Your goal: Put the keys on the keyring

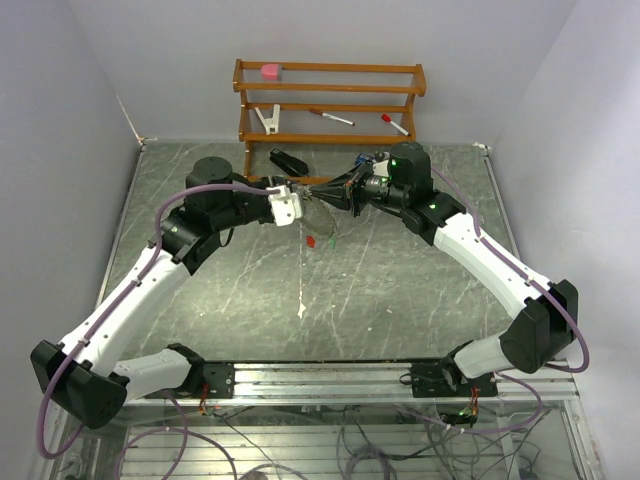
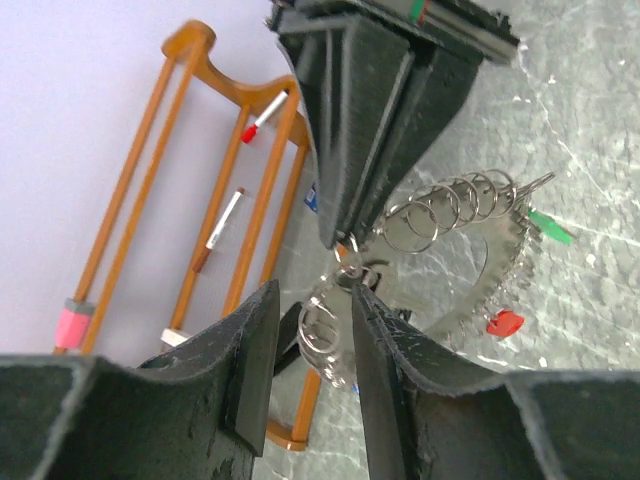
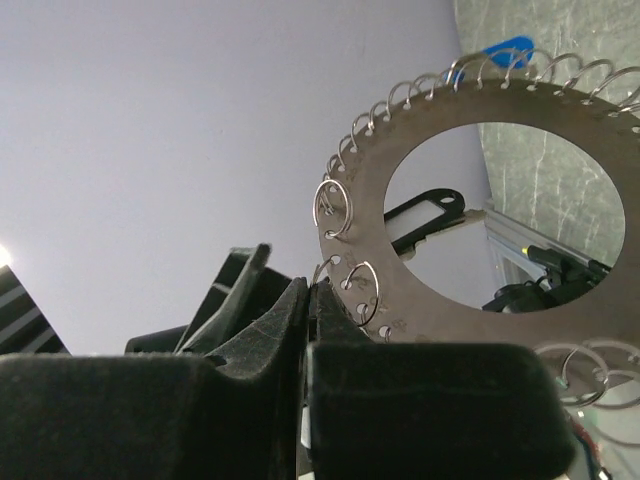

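Where the two arms meet over the far middle of the table [image 1: 400, 300], one keyring [image 3: 358, 200] is held off the surface in front of the wooden rack [image 1: 330, 68]. It is a flat grey disc with a large round hole.

- Split rings [image 3: 333, 208]: threaded through holes all along the disc's rim, overlapping too much to count.
- Keys: three, each known by its tag. Red-tagged key [image 2: 505, 322], one. Green-tagged key [image 2: 550, 228], one. Blue-tagged key [image 3: 505, 48], one. All are at the rim.
- Right gripper [image 3: 305, 295]: one, its fingers [image 3: 420, 400] pressed together on the disc's edge.
- Left gripper [image 2: 312, 310]: one, its fingers [image 2: 400, 370] spread, with a cluster of split rings in the gap (whether they touch it, I cannot tell).
- On the rack: pens, two [image 1: 331, 117] [image 1: 395, 123], one red-capped and one brown-capped, any print too small to read. Pink block [image 1: 271, 71], one. White clip [image 1: 268, 120], one.
- Black object [image 1: 289, 161] — one, lying on the table by the rack's foot.
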